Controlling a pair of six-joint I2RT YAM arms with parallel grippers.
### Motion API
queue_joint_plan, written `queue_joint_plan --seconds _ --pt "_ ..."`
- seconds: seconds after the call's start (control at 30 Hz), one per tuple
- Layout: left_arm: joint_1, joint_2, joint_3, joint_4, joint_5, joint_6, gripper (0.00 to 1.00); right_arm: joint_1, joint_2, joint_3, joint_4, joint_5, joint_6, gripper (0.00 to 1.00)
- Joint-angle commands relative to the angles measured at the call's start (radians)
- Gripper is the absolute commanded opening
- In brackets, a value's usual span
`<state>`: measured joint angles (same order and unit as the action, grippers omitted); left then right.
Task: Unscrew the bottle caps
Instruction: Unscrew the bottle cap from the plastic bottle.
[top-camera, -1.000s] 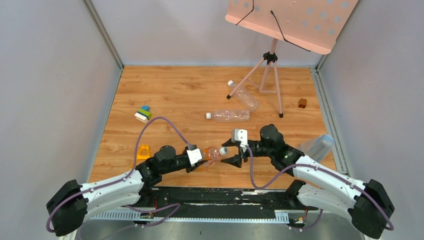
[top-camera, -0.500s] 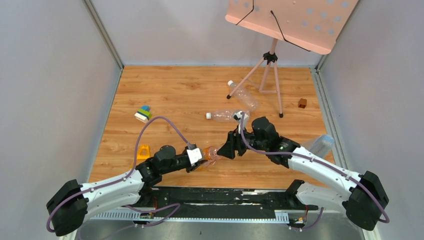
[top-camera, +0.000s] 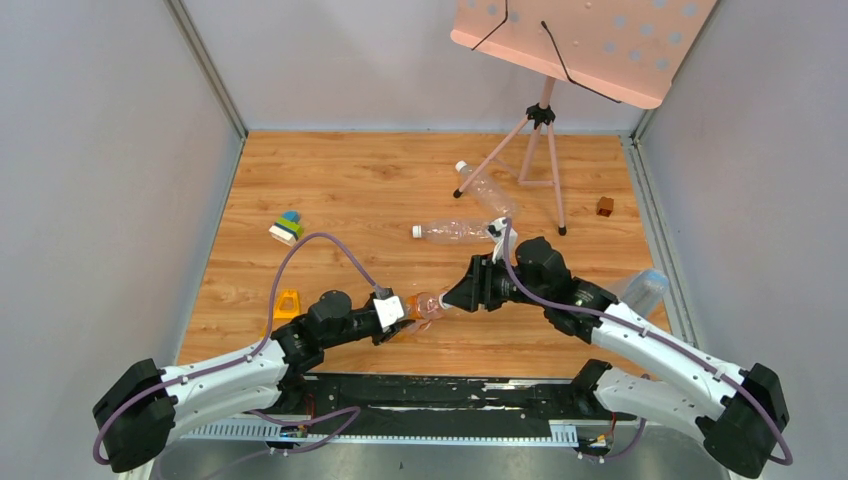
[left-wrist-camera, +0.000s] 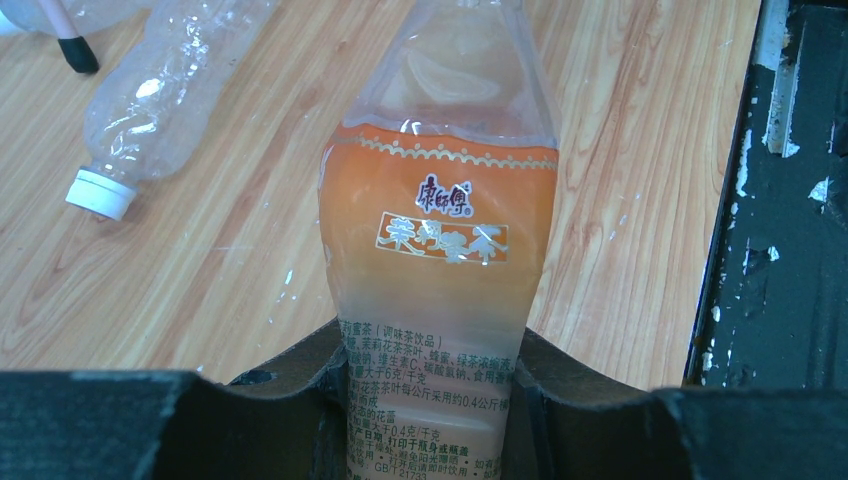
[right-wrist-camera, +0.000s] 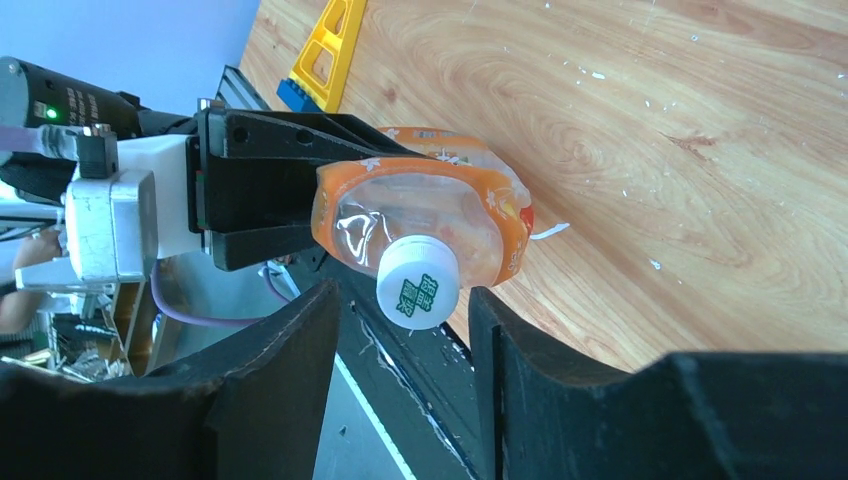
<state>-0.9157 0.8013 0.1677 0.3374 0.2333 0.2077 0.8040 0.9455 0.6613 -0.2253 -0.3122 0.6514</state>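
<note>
We see the L gripper (left-wrist-camera: 430, 405) clamped on the lower body of the bottle (left-wrist-camera: 440, 230) (orange label, clear neck). It's held on its side over the table (top-camera: 330, 180) nr the front edge, neck pointing twd the R arm. The white cap (right-wrist-camera: 418, 285), green print on top, is on the neck and sits between the fingers (right-wrist-camera: 290, 370) of the R gripper (right-wrist-camera: 402, 305). The jaws stand apart, w/ a sliver of gap each side of the cap — no contact that we can make out.

Further back a 2nd bottle (top-camera: 462, 232) lies flat mid-table, its 2nd cap (top-camera: 416, 232) on and pointing left. A 3rd bottle (top-camera: 490, 192) lies by the stand (top-camera: 540, 150) legs, 3rd cap (top-camera: 461, 167) on too. A 4th bottle (top-camera: 638, 290) lies at the right edge — we can't see its cap. A brown cube (top-camera: 605, 206) sits nr the right wall, a yellow block (top-camera: 287, 303) just beside the L arm, and a stacked toy (top-camera: 287, 227) well left of the 2nd bottle.
</note>
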Motion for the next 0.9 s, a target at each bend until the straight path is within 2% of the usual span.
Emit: queue_joint_plan --seconds 0.0,0.23,0.3,0.4,0.47,0.53,0.6,0.67,0.77,0.87 --pt "-0.002 0.012 0.028 0.009 -0.009 -0.014 0.00 0.001 -0.009 0.023 0.012 0.022 0.058 0.50" --pt "-0.002 0.015 0.029 0.009 -0.007 -0.015 0.00 0.002 0.067 0.043 0.012 -0.047 0.064 0.52" --pt "-0.001 0.015 0.029 0.009 -0.007 -0.015 0.00 0.003 0.080 0.052 0.013 -0.049 0.062 0.48" --pt "-0.002 0.015 0.029 0.008 -0.008 -0.015 0.00 0.002 0.080 0.057 0.016 -0.032 0.054 0.34" --pt "-0.001 0.015 0.030 0.008 -0.009 -0.015 0.00 0.002 0.076 0.052 0.021 -0.016 0.041 0.31" --pt "-0.001 0.015 0.029 0.008 -0.009 -0.015 0.00 0.003 0.071 0.049 0.021 -0.014 0.020 0.34" --pt "-0.002 0.016 0.030 0.008 -0.007 -0.015 0.00 0.002 0.066 0.049 0.020 -0.015 0.012 0.47" --pt "-0.002 0.015 0.030 0.008 -0.007 -0.015 0.00 0.003 0.061 0.054 0.016 -0.011 0.009 0.54" --pt "-0.001 0.016 0.030 0.008 -0.008 -0.015 0.00 0.003 0.049 0.057 0.012 0.013 0.011 0.54" --pt "-0.001 0.015 0.030 0.008 -0.006 -0.014 0.00 0.003 0.042 0.055 0.013 0.023 0.016 0.46"
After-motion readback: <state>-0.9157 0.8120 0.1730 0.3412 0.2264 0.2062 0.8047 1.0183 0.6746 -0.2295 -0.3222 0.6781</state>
